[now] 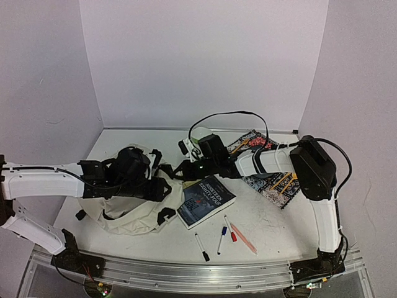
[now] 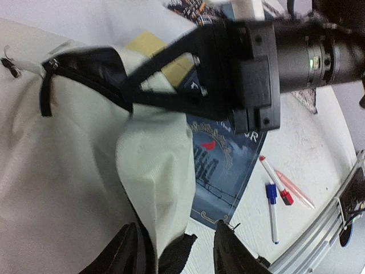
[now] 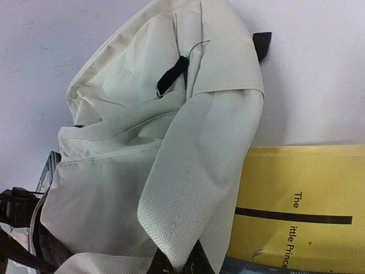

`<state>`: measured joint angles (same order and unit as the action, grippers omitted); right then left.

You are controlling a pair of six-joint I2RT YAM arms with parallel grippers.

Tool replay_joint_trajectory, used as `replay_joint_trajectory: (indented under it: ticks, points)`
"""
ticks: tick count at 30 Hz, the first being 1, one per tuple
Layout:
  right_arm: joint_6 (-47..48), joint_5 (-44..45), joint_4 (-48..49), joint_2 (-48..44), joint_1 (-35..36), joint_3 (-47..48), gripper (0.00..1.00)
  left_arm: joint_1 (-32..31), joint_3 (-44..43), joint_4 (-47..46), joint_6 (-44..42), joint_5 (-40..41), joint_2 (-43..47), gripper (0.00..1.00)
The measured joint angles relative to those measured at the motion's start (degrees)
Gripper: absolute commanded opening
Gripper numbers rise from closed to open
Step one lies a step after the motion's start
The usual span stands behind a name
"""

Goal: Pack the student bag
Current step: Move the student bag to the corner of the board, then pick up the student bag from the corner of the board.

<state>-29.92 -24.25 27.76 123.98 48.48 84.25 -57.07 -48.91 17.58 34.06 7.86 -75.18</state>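
The student bag [image 1: 124, 211] is a cream fabric backpack lying crumpled at the left front of the table. My right gripper [image 1: 175, 171] reaches left over the blue book and is shut on a fold of the bag's edge [image 3: 194, 188], pinched at the bottom of the right wrist view [image 3: 177, 267]. From the left wrist camera that same gripper [image 2: 130, 96] holds the bag's dark zipper rim up. My left gripper [image 2: 179, 240] is open, with a hanging fold of the bag [image 2: 154, 171] and a black strap end between its fingers [image 2: 128, 251], close to the right one.
A blue book [image 1: 205, 200] lies right of the bag, and a yellow book [image 3: 302, 211] lies under the lifted fold. Several markers [image 1: 221, 239] and a pink pen [image 1: 243, 238] lie near the front edge. A patterned book [image 1: 273, 181] and a tape roll [image 1: 200, 133] sit behind.
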Motion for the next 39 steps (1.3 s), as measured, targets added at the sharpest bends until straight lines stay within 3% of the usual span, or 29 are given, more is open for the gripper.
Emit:
replay_joint_trajectory:
  ticks: [9, 18, 31, 35, 39]
  points:
    - [3.0, -3.4, 5.3, 0.0, 0.0, -1.6, 0.0, 11.8, -0.3, 0.0, 7.2, 4.4, 3.4, 0.61]
    - [4.7, -4.7, 7.8, 0.0, -0.1, -2.3, 0.0, 14.3, -3.6, -2.9, 10.2, 2.4, -7.0, 0.59]
    - [5.9, -4.9, 8.7, 0.0, -0.1, -3.1, 0.0, 17.2, -5.0, -11.6, 14.3, -8.8, -19.7, 0.57]
    - [6.2, -4.9, 8.7, 0.0, -0.3, -3.1, 0.0, 17.3, -5.0, -13.7, 15.8, -11.5, -20.9, 0.46]
    - [6.4, -4.9, 8.8, 0.0, -0.3, -3.1, 0.01, 17.3, -5.1, -15.6, 16.4, -12.8, -21.1, 0.16]
